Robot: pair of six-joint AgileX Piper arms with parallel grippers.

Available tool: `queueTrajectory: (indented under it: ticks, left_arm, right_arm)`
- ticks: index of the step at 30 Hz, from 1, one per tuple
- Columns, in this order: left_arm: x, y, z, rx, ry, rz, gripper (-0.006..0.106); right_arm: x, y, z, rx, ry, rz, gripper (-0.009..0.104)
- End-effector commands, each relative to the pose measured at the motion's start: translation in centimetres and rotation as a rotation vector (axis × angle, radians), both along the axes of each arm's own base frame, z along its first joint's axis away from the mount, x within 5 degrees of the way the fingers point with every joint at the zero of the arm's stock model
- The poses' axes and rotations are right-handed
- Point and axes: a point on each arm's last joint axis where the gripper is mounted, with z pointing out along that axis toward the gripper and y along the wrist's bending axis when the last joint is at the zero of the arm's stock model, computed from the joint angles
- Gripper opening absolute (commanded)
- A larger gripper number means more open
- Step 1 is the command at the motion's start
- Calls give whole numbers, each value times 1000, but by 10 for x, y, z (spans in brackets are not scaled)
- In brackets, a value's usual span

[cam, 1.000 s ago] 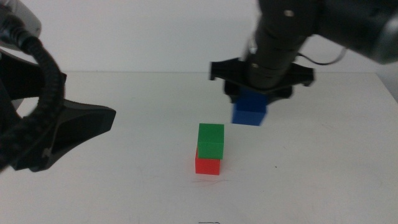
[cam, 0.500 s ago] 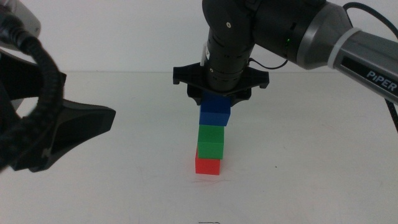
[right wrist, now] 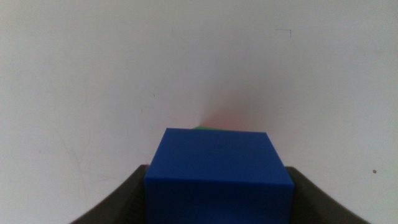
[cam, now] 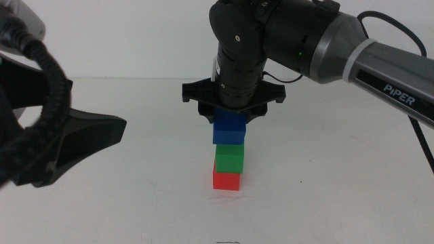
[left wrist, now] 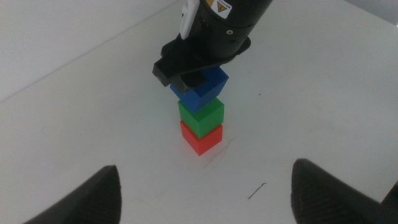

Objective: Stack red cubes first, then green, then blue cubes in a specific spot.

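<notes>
Blue cube (cam: 228, 129), pinched in the right gripper (cam: 230, 114) at mid frame, hovers just above the green cube (cam: 229, 158) over the red cube (cam: 226, 180), while the left gripper (left wrist: 205, 186) waits spread wide.

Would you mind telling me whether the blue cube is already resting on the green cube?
Not yet touching, it seems. In the left wrist view the blue cube, held by the right gripper, is still a little above the green cube; the middle view agrees.

blue cube (cam: 229, 128) held above green (cam: 229, 158), red (cam: 226, 179)
</notes>
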Motion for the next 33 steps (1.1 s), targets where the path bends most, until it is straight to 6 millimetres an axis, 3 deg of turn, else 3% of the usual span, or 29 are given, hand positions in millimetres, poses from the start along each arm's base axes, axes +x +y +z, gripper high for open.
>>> queueTrajectory:
  ticks: [1, 29, 32, 33]
  left_arm:
    - [-1, -1, 14, -65, -67, 9, 94]
    - [-1, -1, 14, -65, -67, 9, 94]
    - [-1, -1, 14, -65, -67, 9, 94]
    - [-1, -1, 14, -65, -67, 9, 94]
  right_arm:
    - [-9, -14, 28, -22, -37, -7, -1]
    - [4, -9, 0, -62, 8, -25, -1]
    - [4, -9, 0, -65, 2, -26, 0]
    - [6, -9, 0, -66, -11, -33, 11]
